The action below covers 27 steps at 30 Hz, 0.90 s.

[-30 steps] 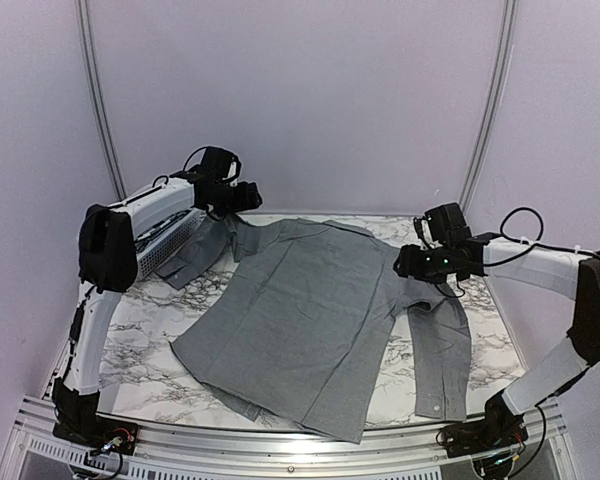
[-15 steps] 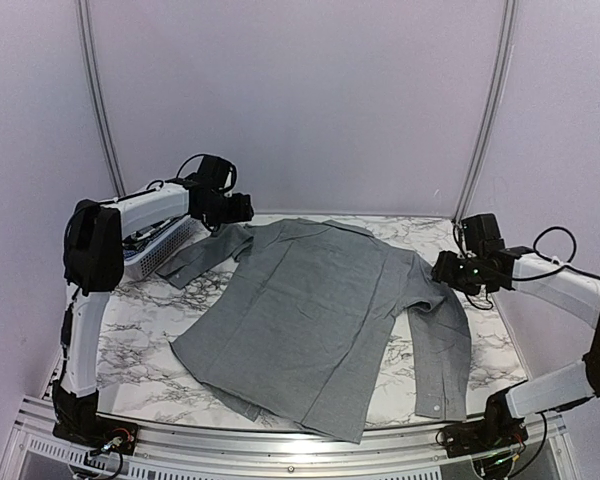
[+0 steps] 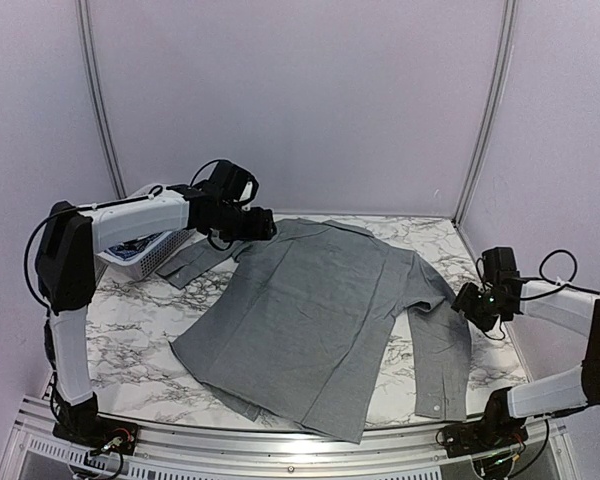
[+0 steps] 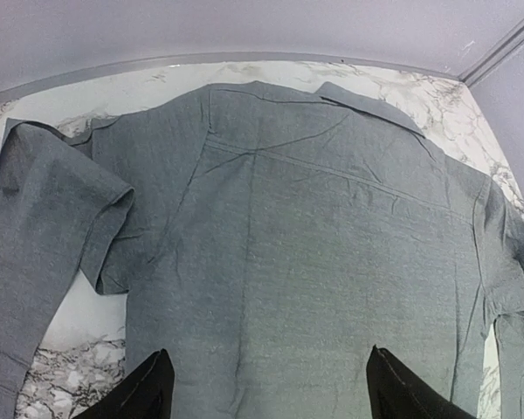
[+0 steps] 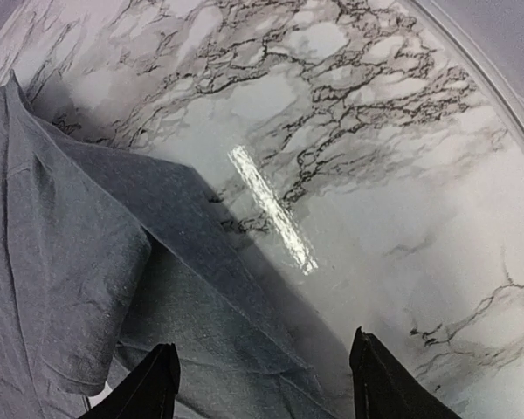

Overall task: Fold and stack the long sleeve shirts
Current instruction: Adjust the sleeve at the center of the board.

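A mid-grey long sleeve shirt (image 3: pixel 315 320) lies spread back-up on the marble table, collar at the far edge. Its left sleeve (image 3: pixel 195 258) runs toward the far left and its right sleeve (image 3: pixel 440 355) runs down toward the near right. My left gripper (image 3: pixel 263 229) is open and empty, hovering above the shirt's far left shoulder; the left wrist view shows the shirt's back (image 4: pixel 332 262) below its spread fingers. My right gripper (image 3: pixel 467 301) is open and empty beside the right sleeve's outer edge (image 5: pixel 201 332).
A white perforated basket (image 3: pixel 145 245) stands at the far left corner, holding other cloth. Bare marble table (image 3: pixel 145 330) shows left of the shirt and at the far right (image 5: pixel 393 175). Purple walls close in the back and sides.
My left gripper has moved toward the near side, staying near the shirt's far left shoulder. My right gripper has pulled back right and down, off the shirt's right shoulder to the sleeve's outer side.
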Each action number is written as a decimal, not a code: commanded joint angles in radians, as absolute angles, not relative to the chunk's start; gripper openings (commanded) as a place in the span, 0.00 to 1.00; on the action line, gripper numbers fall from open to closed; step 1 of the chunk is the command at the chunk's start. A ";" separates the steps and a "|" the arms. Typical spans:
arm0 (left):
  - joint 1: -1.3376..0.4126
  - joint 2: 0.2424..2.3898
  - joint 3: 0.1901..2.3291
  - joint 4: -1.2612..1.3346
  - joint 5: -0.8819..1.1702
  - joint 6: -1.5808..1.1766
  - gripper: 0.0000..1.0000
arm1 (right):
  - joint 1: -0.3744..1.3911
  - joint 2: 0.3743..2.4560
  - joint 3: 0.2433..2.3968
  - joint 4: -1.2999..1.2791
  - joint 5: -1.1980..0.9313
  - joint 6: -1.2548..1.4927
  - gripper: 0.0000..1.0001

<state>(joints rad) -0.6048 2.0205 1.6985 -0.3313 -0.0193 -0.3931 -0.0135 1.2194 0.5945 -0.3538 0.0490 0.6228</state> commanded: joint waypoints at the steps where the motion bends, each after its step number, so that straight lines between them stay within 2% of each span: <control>1: -0.629 1.952 1.630 -0.309 -0.011 -0.432 0.78 | -0.021 1.184 0.556 -0.304 0.014 0.673 0.63; 5: -0.670 1.917 1.597 -0.300 -0.014 -0.445 0.78 | -0.022 1.185 0.523 -0.287 -0.019 0.684 0.57; 10: -0.708 1.883 1.580 -0.295 -0.003 -0.447 0.78 | -0.023 1.180 0.517 -0.284 -0.041 0.665 0.34; 13: -0.726 1.863 1.568 -0.296 -0.003 -0.444 0.78 | -0.021 1.171 0.536 -0.300 -0.073 0.638 0.14; 16: -0.744 1.843 1.551 -0.292 -0.003 -0.441 0.78 | -0.016 1.149 0.568 -0.317 -0.123 0.621 0.01; 27: -0.806 1.824 1.499 -0.281 0.075 -0.426 0.77 | 0.232 1.197 0.801 -0.359 -0.134 0.665 0.00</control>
<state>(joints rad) -0.7853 1.8580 1.5276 -0.3035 0.0322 -0.4412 0.1738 1.1591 0.7170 -0.3595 -0.1253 0.6445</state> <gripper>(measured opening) 0.782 0.002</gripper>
